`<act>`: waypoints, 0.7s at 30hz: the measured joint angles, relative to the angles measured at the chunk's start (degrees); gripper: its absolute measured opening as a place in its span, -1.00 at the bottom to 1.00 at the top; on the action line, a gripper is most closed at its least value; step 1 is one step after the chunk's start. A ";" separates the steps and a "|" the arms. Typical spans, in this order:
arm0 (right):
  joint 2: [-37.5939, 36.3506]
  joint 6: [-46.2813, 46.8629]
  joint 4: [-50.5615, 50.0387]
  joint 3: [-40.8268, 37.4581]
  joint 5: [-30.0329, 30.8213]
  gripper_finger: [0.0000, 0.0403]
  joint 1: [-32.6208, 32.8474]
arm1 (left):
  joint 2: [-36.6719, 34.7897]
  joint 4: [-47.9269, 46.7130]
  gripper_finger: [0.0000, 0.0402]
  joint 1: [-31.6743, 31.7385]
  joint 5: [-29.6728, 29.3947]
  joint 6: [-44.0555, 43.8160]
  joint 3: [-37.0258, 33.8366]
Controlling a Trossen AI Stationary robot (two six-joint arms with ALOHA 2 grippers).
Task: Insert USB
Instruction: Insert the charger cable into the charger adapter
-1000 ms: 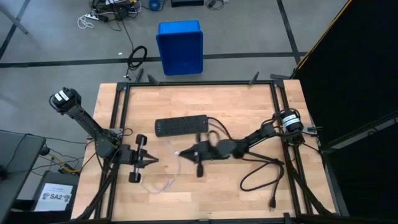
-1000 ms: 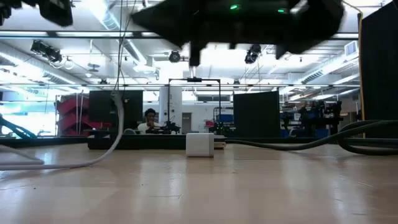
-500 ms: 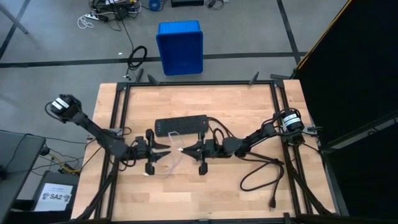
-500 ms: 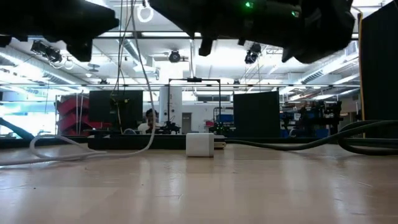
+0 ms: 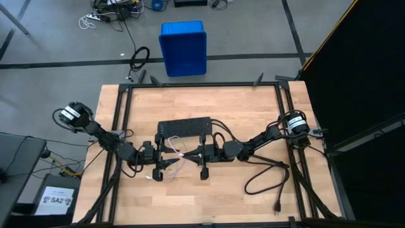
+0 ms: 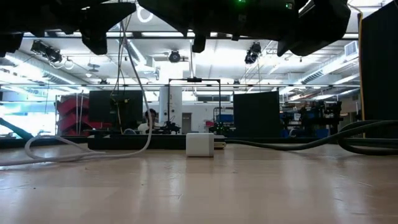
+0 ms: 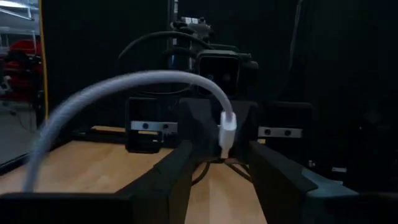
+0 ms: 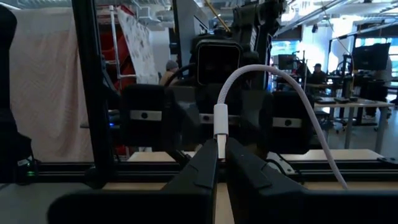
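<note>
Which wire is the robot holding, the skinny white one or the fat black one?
The skinny white USB cable. The right gripper pinches its plug, while the thick black cord lies untouched on the table.

Power strip (image 5: 184, 128) just behind both arms

Bright overhead lights w/ glare in low view; wrist foregrounds blurred.

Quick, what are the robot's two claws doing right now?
Left gripper: open, fingers either side of the USB plug.
Right gripper: shut on the USB.
</note>
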 joint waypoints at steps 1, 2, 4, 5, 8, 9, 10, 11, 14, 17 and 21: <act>0.00 0.00 0.01 0.00 -0.02 -1.00 -0.01 | 0.30 0.09 -0.30 0.10 0.07 0.02 0.21; 0.00 0.00 -0.06 0.00 0.01 -1.00 -0.01 | 0.50 0.14 -0.30 0.23 0.08 0.02 0.43; 0.00 0.02 -0.21 0.00 0.01 -1.00 0.00 | 0.89 0.23 -0.30 0.50 0.09 0.02 0.83; 0.00 0.09 -0.27 0.00 0.01 -1.00 0.00 | 0.99 0.20 -0.30 0.69 0.11 0.02 0.97; 0.00 0.16 -0.31 0.00 0.01 -1.00 0.00 | 1.08 0.17 -0.30 1.18 0.25 0.00 1.26; 0.00 0.17 -0.35 0.00 0.01 -1.00 0.00 | 1.06 0.21 -0.30 1.39 0.49 -0.07 1.28; 0.00 0.17 -0.48 0.00 0.01 -1.00 -0.02 | 1.06 0.19 -0.30 1.54 0.72 -0.15 1.28; 0.00 0.19 -0.68 0.00 0.01 -1.00 -0.02 | 1.06 0.19 -0.30 1.68 0.77 -0.17 1.28; 0.00 0.20 -0.90 0.00 0.01 -1.00 0.00 | 1.06 0.24 -0.30 1.87 0.88 -0.33 1.30; 0.00 0.38 -1.07 0.00 0.03 -1.00 0.00 | 1.06 0.91 -0.30 1.87 0.89 -0.35 1.30; 0.00 0.50 -1.18 0.00 0.03 -1.00 0.00 | 1.04 1.49 -0.30 2.09 0.90 -0.32 1.30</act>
